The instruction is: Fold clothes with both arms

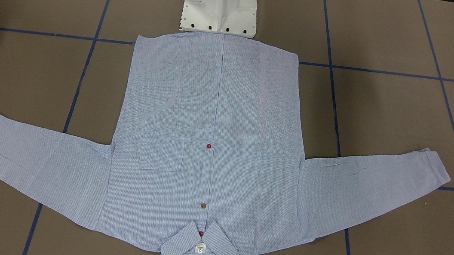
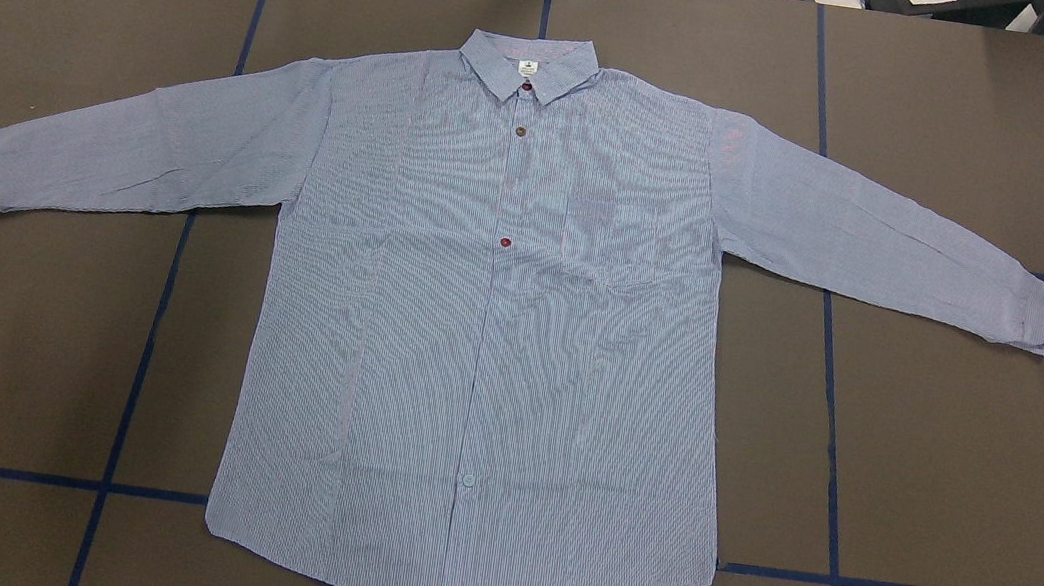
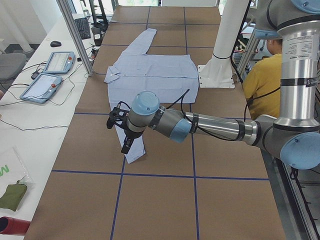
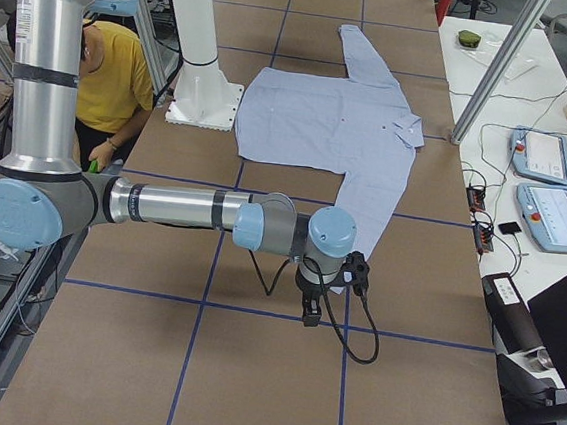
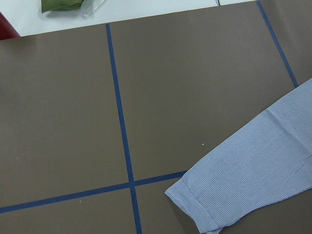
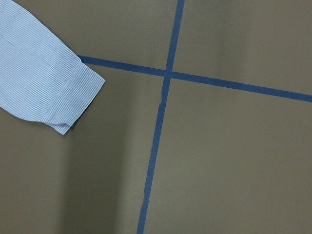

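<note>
The clothes are one light blue striped shirt (image 1: 208,142) (image 2: 487,329) lying flat and face up, buttoned, both sleeves spread out, collar at the far side from the robot. My left arm (image 3: 210,125) reaches over the near sleeve end, its gripper (image 3: 126,144) hanging above the cuff (image 5: 195,204). My right arm (image 4: 184,206) stretches low over the table, its gripper (image 4: 310,311) just past the other cuff (image 6: 73,92). Neither wrist view shows fingers, so I cannot tell whether either gripper is open or shut.
The white pedestal base (image 1: 220,5) stands at the shirt's hem. Blue tape lines (image 2: 157,306) grid the brown table. A person in a yellow top (image 3: 260,85) sits behind the robot. Teach pendants (image 4: 557,189) lie on side tables, and a green item (image 5: 61,5) lies beyond the table edge.
</note>
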